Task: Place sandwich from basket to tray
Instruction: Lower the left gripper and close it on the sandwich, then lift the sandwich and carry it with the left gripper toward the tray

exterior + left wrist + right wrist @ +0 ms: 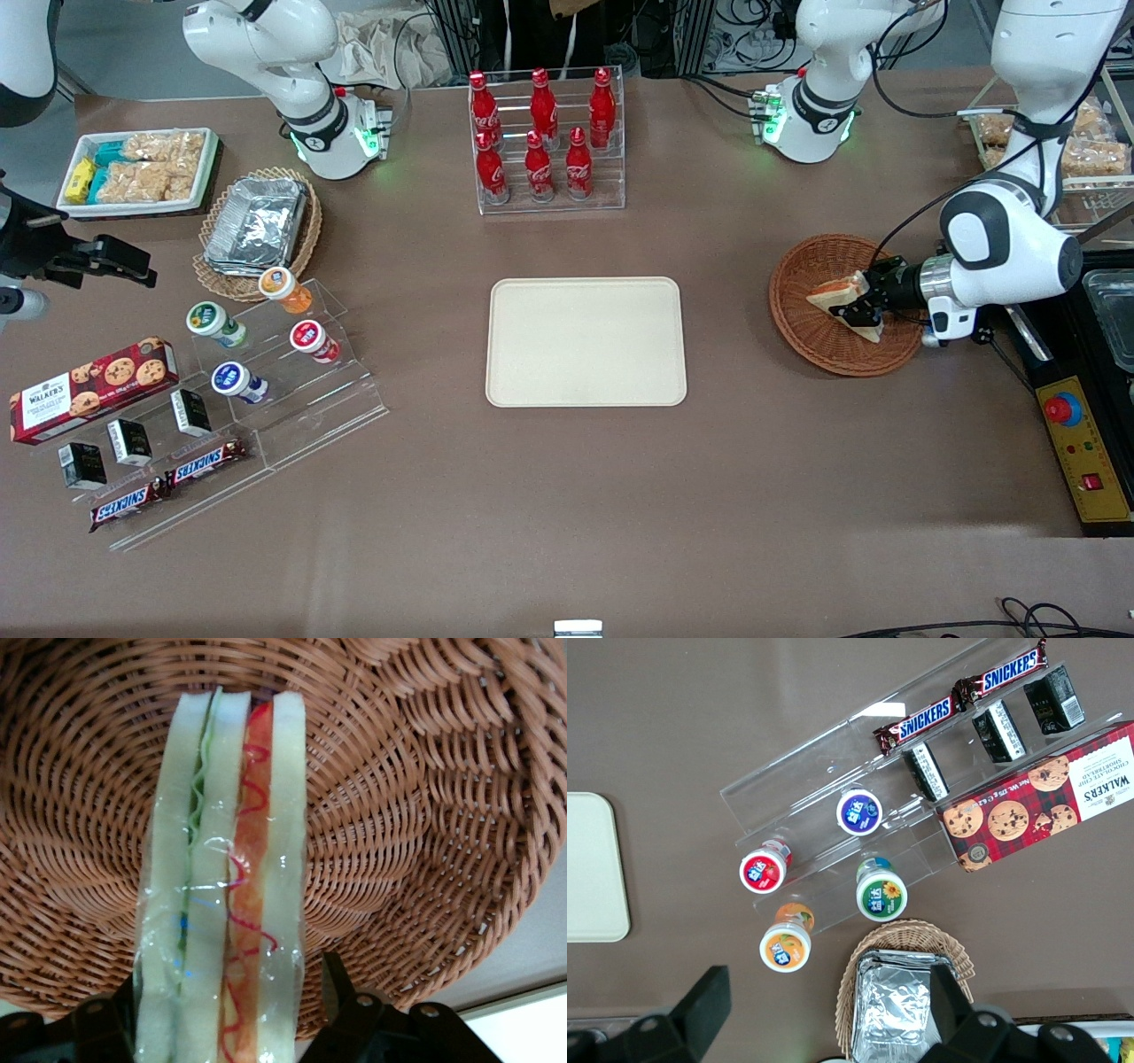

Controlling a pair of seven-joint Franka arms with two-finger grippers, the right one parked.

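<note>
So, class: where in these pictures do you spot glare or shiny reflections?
Left wrist view: highlights glint on the sandwich wrap, between the gripper's fingers over the basket. Right wrist view: the foil containers shine. Front view: the tray looks matte, without glare.

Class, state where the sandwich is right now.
The sandwich is inside the basket toward the working arm's end of the table, with the gripper closing on it.

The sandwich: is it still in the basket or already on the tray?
In the basket: the sandwich sits over the wicker, with the gripper at it; the tray lies bare.
</note>
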